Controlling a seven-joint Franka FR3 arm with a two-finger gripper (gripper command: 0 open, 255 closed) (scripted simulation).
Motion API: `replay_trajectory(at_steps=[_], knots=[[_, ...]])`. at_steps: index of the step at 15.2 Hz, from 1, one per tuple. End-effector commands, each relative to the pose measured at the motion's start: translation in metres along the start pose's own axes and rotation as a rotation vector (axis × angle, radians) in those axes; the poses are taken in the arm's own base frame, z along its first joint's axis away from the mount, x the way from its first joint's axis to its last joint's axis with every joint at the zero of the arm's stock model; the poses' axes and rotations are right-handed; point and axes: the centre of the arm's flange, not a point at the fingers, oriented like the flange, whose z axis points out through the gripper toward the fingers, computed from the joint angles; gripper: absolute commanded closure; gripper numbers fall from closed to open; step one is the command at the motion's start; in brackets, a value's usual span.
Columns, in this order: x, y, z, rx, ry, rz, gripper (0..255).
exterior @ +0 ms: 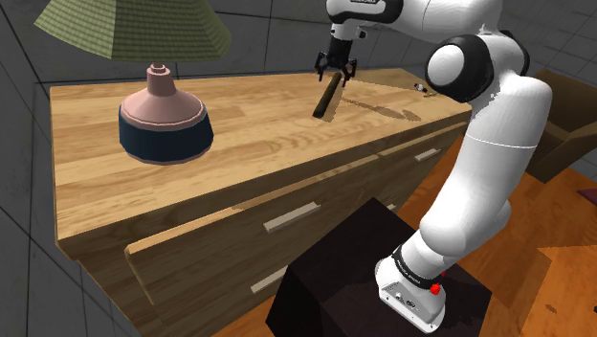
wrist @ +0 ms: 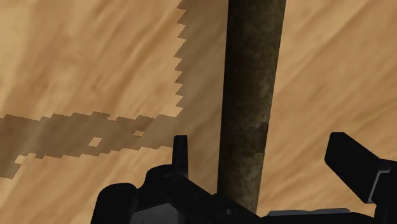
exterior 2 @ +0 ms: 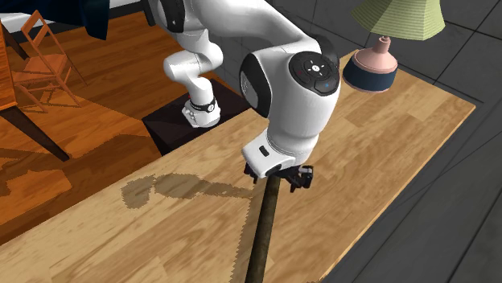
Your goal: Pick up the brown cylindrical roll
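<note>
Straddling the brown cylindrical roll (wrist: 254, 76), my claw (wrist: 259, 145) stood wide, its fingers (wrist: 353, 162) apart on either side, with wood grain showing between each of them and the roll, so nothing was clasped yet. One end of the roll lay under my claw. From there it ran flat along the wooden counter (exterior: 239, 144).

I judged the closing to be the risky part. In the wrist view the roll lay closer to one finger than to the other, so that finger would likely meet it first and shove it sideways. It could then roll along the counter and perhaps drop off its edge. I also had it near one end, which left a long length lying along the counter. Too light a squeeze might let it swing or slide out on the lift. The lamp (exterior: 163, 120) stood well apart.
</note>
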Motion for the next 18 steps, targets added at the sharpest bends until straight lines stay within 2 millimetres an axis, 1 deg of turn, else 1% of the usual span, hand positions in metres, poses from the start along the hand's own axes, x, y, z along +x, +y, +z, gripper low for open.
replay_trajectory(at_steps=[1, 6, 8, 9, 18], knots=[[0.005, 0.001, 0.008, 0.001, 0.001, 0.014, 0], [0.006, -0.001, 0.034, 0.001, 0.001, 0.014, 0], [0.006, -0.001, 0.037, 0.001, 0.001, 0.014, 0], [0.005, -0.001, 0.037, 0.001, 0.001, 0.015, 255], [0.006, -0.001, 0.037, 0.001, 0.001, 0.014, 255]])
